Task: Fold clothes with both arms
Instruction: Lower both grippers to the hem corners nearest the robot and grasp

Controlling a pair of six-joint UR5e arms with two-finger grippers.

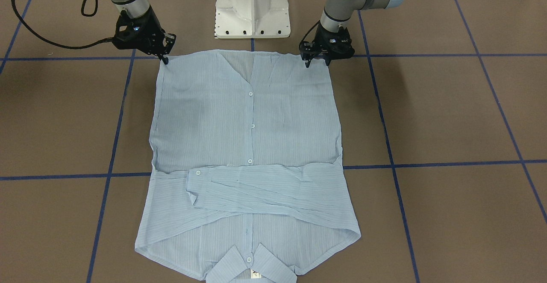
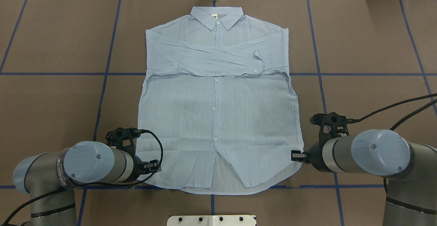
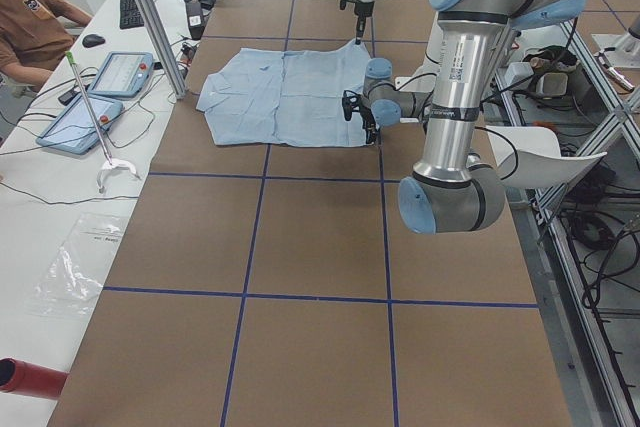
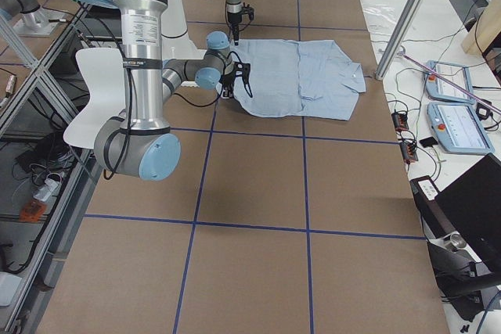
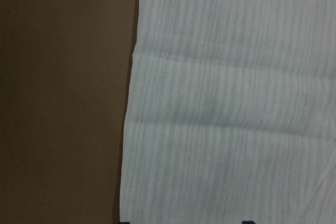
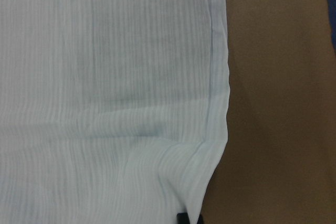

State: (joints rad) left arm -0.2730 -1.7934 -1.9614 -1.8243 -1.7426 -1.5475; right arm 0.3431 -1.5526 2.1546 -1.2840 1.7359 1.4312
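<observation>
A pale-blue striped shirt (image 1: 248,116) lies flat on a brown table (image 1: 448,112). A robot gripper sits at each corner of its hem. The shirt spreads away ahead of both tools, with the sleeves (image 1: 256,187) crossed over the chest far beyond them and the collar (image 2: 216,16) farthest off.

The left gripper (image 1: 317,63) stands wide open, and the hem corner lies between its fingers. The right gripper (image 1: 164,59) is narrow and appears to be pinched on the hem edge.

The likely trouble is an uneven lift. If the left gripper closes on only the top layer, or misses the thin cloth, one corner would rise alone and drag the shirt askew. The open placket near the hem could also flop apart, and a quick pull might shake the crossed sleeves loose.

The overhead view shows both sets of fingers past the ends of the arms, and the front-facing view shows them clearly too. The left wrist view shows cloth filling the gap between two dark fingertips (image 5: 247,222). The right wrist view shows two dark tips (image 6: 182,219) where the hem edge bends in.
</observation>
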